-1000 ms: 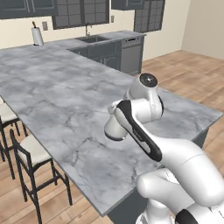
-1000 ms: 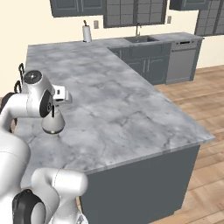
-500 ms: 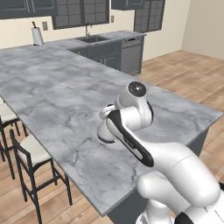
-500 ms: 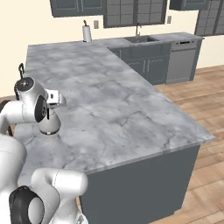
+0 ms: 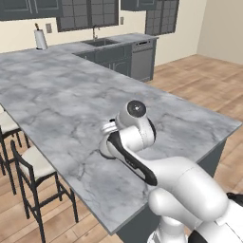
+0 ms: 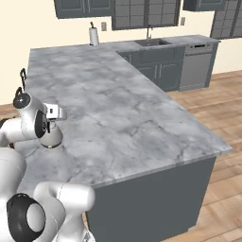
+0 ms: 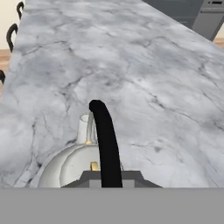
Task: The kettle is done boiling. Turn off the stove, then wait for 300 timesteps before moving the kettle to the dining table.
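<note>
The pincer [image 7: 109, 175] at bottom center grips the kettle's [image 7: 70, 164] black handle [image 7: 105, 135], low on the marble counter [image 7: 144, 70].

My two base cameras look forward over the same marble counter [image 5: 57, 95]; my hand camera looks close along it.

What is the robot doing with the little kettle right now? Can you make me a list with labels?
kettle: white kettle with black arched handle, low over or on the dining table; contact cannot be told
gripper: gripper shut on the handle
spout: points away from the hand
chairs: dark-framed chairs along the table's edge
background: sink, dishwasher, paper towel roll on the far counter
</note>
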